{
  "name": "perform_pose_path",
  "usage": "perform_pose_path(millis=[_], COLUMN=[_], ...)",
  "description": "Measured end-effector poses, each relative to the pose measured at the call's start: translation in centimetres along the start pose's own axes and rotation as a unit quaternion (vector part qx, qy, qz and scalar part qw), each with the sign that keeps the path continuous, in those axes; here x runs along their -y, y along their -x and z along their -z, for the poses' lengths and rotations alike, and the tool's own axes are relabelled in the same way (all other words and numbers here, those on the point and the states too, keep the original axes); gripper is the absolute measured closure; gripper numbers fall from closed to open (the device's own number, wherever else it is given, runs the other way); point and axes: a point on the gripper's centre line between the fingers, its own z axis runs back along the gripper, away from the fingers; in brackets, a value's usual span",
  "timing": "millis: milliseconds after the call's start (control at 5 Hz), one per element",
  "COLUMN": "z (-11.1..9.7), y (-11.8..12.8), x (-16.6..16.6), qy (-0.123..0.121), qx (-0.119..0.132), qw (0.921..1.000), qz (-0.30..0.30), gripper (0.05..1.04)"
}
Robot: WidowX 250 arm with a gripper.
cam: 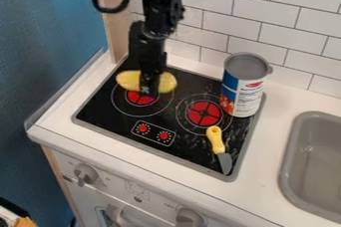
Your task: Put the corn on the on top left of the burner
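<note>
Blk metal-look two-finger gripper (149, 90) across middle of yellow oblong corn (127, 79), at L round red burner (137, 98), blk cooktop (106, 117); finger state: can't tell.

**Can (250, 89) and knife (216, 140) on cooktop (100, 119), right side**

Can: upright, grey lid, blue/white label, near back right corner. Knife: yellow handle, grey blade, lying flat, blade toward front right corner. Grey sink (316, 169) set in white counter (265, 171), right of cooktop. White tile wall (286, 17) behind, blue wall (47, 47) left. Knobs (85, 173) on the front panel below.
</note>
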Motion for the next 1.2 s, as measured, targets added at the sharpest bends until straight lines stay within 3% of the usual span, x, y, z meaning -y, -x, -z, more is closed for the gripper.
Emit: perform_pose_path(millis=[400, 800, 1200], z=[-0.9, 1.8, 4.5], y=[-3.1, -5.0, -4.5], x=[3.3, 5.2, 7.5], qy=[0.029, 0.010, 0.010], qx=[0.011, 0.030, 0.001], qw=[0.9978, 0.9967, 0.9983], qz=[-0.058, -0.075, -0.058], gripper=[0.442, 0.442, 0.442])
